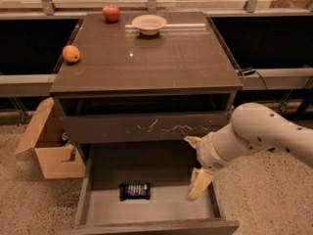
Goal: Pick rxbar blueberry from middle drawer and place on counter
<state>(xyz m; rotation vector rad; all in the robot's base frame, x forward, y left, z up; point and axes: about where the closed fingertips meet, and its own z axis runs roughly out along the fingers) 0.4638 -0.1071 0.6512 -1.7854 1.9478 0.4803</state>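
The rxbar blueberry (135, 190), a dark flat bar with faint white print, lies on the grey floor of the pulled-out middle drawer (168, 207), left of centre. My gripper (190, 168) hangs over the drawer's right part, to the right of the bar and apart from it. Its two cream fingers (198, 183) are spread open and hold nothing. The glossy dark brown counter (146, 58) is the cabinet's top, above.
On the counter are a red apple (111, 12) and a white bowl (149, 23) at the back, and an orange (71, 53) at the left edge. A drawer front with whitish scratches (146, 128) is above the open drawer. A cardboard box (49, 148) stands on the floor at left.
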